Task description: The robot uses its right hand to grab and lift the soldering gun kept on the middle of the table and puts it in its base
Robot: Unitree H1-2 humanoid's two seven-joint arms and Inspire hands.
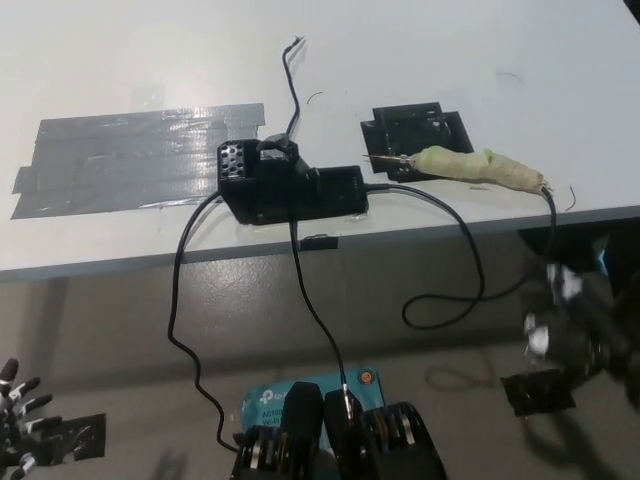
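The soldering gun (470,165) has a pale yellow-green wrapped handle and lies flat near the table's right front edge. Its thin metal tip points left over a black square pad (415,128). The black base unit (290,188) sits left of it at mid-table, with a perforated block on its left end. My black right hand (575,320) is blurred, below the table edge at the right and well short of the gun, holding nothing. My left hand (15,410) rests at the lower left corner with its fingers spread.
A grey tape patch (130,155) covers the table's left part. Black cables (185,300) hang from the base over the front edge, and the gun's cord (470,270) loops below the table. Black tape pieces (540,392) lie on the floor.
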